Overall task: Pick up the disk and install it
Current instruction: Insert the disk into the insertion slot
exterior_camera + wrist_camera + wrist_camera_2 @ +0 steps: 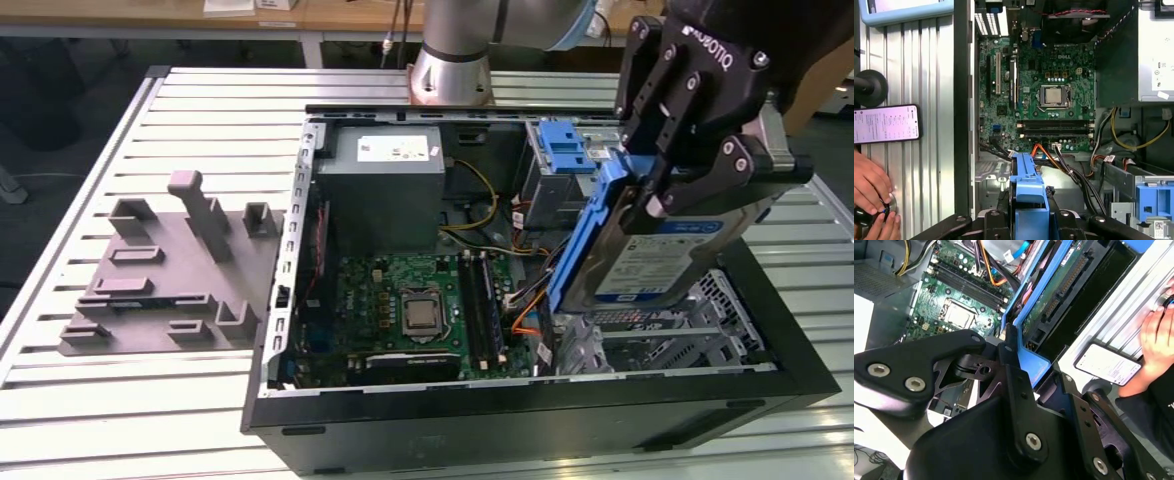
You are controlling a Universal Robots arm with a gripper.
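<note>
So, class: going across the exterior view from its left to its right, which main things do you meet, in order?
Grey moulded fixture → green motherboard → the disk, clamped in the gripper.

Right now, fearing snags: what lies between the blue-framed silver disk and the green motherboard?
In the exterior view, orange and black cables lie between the silver disk and green motherboard.

Black robot gripper (663, 195), upper right: fingers clamped on flat silver metal hard drive in blue plastic carrier (657, 262), held tilted on edge above open black computer case (534, 420). Green motherboard (400, 290) at centre. Grey moulded fixture (167, 270) at left, on slatted metal table (120, 400).
</note>
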